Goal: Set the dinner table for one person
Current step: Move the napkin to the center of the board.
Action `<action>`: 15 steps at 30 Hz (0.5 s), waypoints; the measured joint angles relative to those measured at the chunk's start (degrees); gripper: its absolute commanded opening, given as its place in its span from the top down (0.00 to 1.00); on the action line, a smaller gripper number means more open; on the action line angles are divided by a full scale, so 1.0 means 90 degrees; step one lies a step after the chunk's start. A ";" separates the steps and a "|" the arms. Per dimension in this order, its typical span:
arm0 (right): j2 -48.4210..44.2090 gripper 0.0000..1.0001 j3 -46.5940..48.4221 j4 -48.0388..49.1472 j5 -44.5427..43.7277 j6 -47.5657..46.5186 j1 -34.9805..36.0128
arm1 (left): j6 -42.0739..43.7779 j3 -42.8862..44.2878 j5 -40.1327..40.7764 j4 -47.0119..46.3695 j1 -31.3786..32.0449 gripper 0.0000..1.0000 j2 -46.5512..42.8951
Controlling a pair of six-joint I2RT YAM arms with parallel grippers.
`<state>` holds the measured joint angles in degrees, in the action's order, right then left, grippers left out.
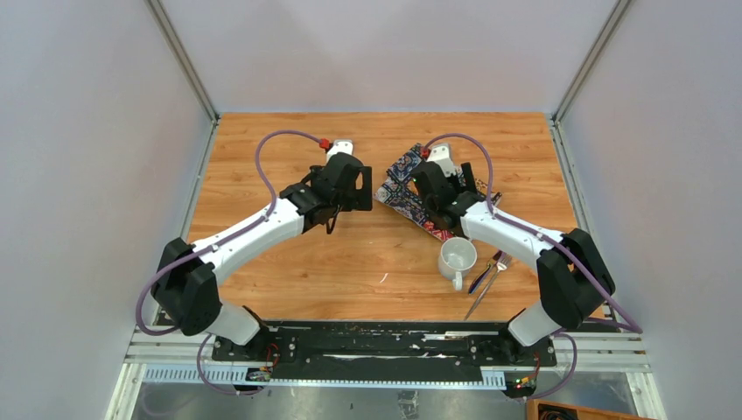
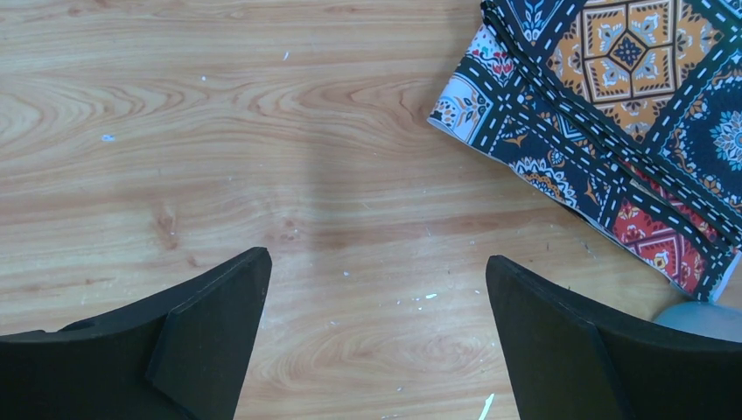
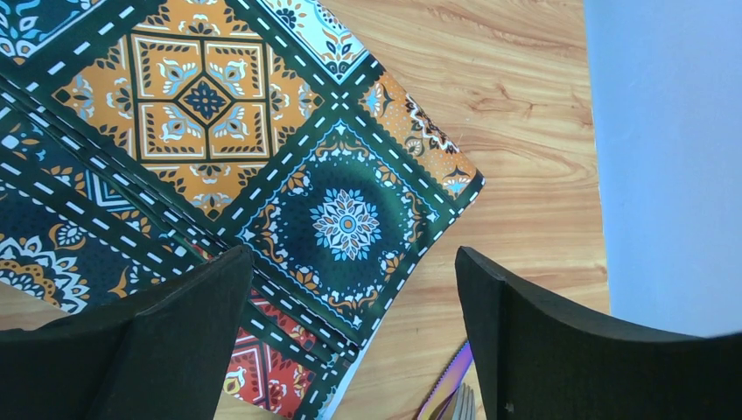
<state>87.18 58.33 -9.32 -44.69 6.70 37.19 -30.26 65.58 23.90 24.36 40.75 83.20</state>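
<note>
The dinner table is a light orange-brown wood-grain top. A folded, colourful tile-patterned placemat lies on it right of centre; it also shows in the left wrist view and the right wrist view. My left gripper is open and empty over bare wood, just left of the placemat. My right gripper is open and empty above the placemat's right corner. A white mug stands near the front right. A fork and an iridescent knife lie beside it.
Grey walls and metal rails close in the table at left, back and right. The knife tip and fork tines show just below my right gripper. The mug's rim shows at the lower right of the left wrist view.
</note>
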 measured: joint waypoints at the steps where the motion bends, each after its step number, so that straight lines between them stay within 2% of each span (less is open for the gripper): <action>1: 0.0000 0.09 0.0000 -0.0019 -0.0019 0.0002 0.0000 | -0.0010 0.0017 -0.0024 0.0015 0.0000 0.00 0.0036; 7: 0.0000 0.10 -0.0005 -0.0148 -0.0063 0.0044 -0.0068 | 0.0075 0.0095 -0.0257 -0.0015 0.0000 0.00 0.0459; 15: -0.0124 0.12 -0.0233 -0.0231 0.0092 0.0158 -0.0568 | 0.0629 0.0389 -0.0942 -0.0835 -0.0032 0.00 0.1076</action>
<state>86.06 56.23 -11.40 -43.86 8.12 32.08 -24.60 69.08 15.42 16.84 40.47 92.88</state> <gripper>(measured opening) 0.891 0.999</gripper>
